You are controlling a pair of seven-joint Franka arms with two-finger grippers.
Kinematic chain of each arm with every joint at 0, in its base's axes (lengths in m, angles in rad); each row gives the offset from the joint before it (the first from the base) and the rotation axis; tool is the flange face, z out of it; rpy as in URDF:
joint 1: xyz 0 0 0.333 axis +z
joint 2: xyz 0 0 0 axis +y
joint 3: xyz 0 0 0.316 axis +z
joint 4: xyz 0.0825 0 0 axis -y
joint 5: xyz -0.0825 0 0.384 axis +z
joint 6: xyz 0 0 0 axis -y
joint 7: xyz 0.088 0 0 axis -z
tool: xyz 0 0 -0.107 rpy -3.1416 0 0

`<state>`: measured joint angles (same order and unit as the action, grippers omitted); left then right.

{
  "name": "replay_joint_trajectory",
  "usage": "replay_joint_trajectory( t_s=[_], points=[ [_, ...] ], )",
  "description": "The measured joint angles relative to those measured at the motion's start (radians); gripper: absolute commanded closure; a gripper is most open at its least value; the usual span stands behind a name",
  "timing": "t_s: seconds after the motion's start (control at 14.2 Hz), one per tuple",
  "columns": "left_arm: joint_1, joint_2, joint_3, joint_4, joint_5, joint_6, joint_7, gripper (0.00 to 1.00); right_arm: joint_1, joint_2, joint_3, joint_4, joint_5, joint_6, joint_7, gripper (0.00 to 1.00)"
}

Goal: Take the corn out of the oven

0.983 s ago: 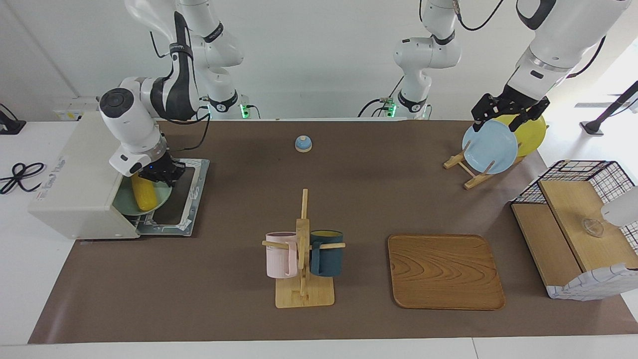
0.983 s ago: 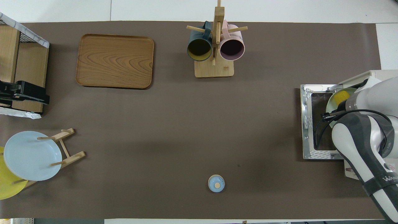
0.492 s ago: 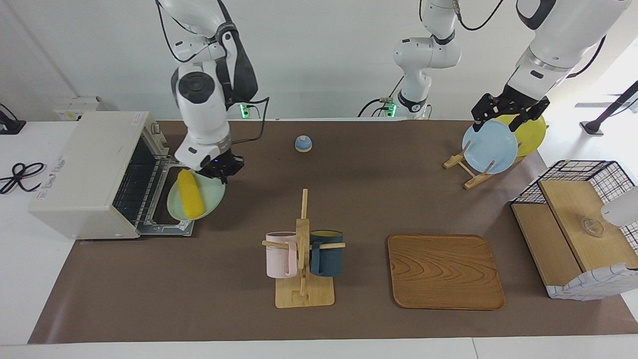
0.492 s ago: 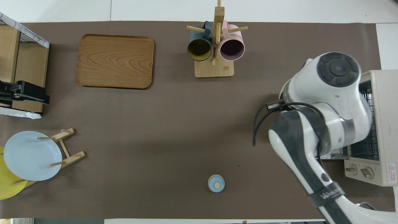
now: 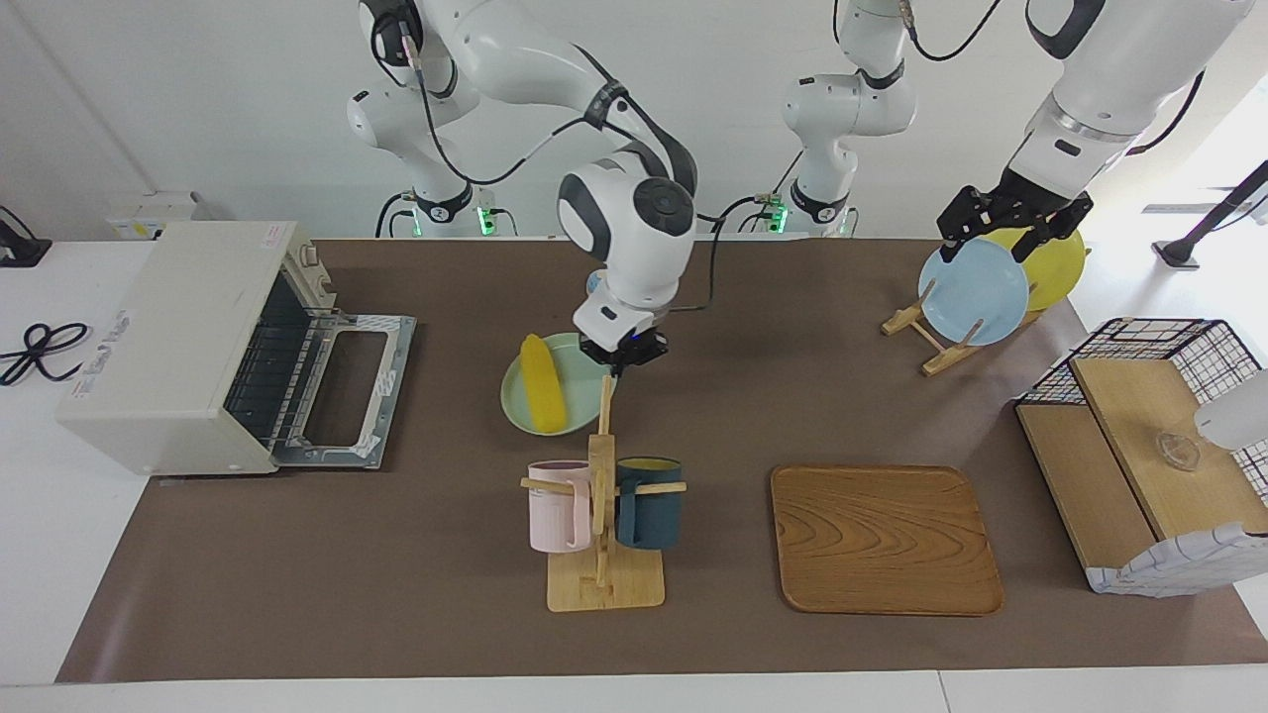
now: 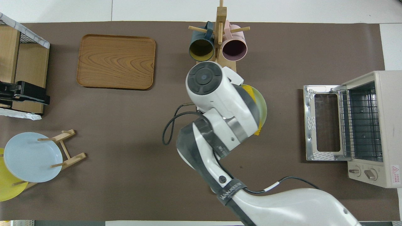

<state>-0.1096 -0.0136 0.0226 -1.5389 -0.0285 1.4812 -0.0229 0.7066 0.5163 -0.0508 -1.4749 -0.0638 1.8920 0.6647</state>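
The yellow corn lies on a pale green plate. My right gripper is shut on the plate's rim and holds it over the middle of the mat, beside the mug rack. In the overhead view my right arm covers most of the plate, and only the ends of the corn show. The cream-white oven stands at the right arm's end of the table. Its door lies open and its wire rack is bare. My left gripper waits high above its end of the table.
The mug rack holds a pink mug and a dark blue mug. A wooden tray lies toward the left arm's end. A wooden plate stand holds the blue plate and a yellow plate. A wire-and-wood basket shelf stands at that end.
My right gripper pulled the green plate with the corn out of the oven and carried it across to the middle of the mat by the mug rack. The left arm has not moved.
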Motion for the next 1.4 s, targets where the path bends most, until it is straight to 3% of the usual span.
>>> replay_joint_trajectory(
  t_s=[0.28, 0.42, 0.49, 0.63, 0.77, 0.84, 0.91, 1.19, 1.4],
  points=[
    [0.000, 0.000, 0.000, -0.002, 0.000, 0.006, 0.000, 0.00, 0.032, 0.036, 0.022, -0.001, 0.029, 0.064, 0.087, 1.00],
    [0.000, 0.000, 0.000, -0.011, 0.000, 0.018, 0.000, 0.00, 0.035, 0.034, 0.026, -0.012, 0.072, 0.098, 0.120, 0.89],
    [0.000, 0.000, 0.000, -0.018, 0.000, 0.022, 0.000, 0.00, 0.031, 0.034, 0.026, -0.018, 0.100, 0.116, 0.125, 0.78],
    [0.000, -0.001, 0.000, -0.027, 0.000, 0.029, 0.000, 0.00, 0.017, 0.032, 0.025, -0.018, 0.130, 0.129, 0.126, 0.74],
    [0.000, -0.001, 0.000, -0.028, 0.000, 0.032, 0.000, 0.00, 0.003, 0.024, 0.023, -0.013, 0.131, 0.126, 0.126, 0.74],
    [0.000, -0.001, 0.000, -0.028, 0.000, 0.033, 0.000, 0.00, -0.009, 0.018, 0.022, -0.010, 0.131, 0.111, 0.126, 0.82],
    [0.000, -0.002, 0.000, -0.028, 0.000, 0.034, 0.000, 0.00, -0.029, 0.009, 0.020, -0.006, 0.131, 0.086, 0.116, 0.98],
    [-0.006, -0.003, -0.010, -0.043, 0.000, 0.050, 0.000, 0.00, -0.167, -0.071, 0.012, -0.013, 0.082, -0.085, -0.078, 1.00],
    [-0.074, -0.003, -0.018, -0.089, -0.012, 0.085, 0.001, 0.00, -0.264, -0.148, 0.011, -0.150, -0.004, -0.052, -0.179, 1.00]
  ],
)
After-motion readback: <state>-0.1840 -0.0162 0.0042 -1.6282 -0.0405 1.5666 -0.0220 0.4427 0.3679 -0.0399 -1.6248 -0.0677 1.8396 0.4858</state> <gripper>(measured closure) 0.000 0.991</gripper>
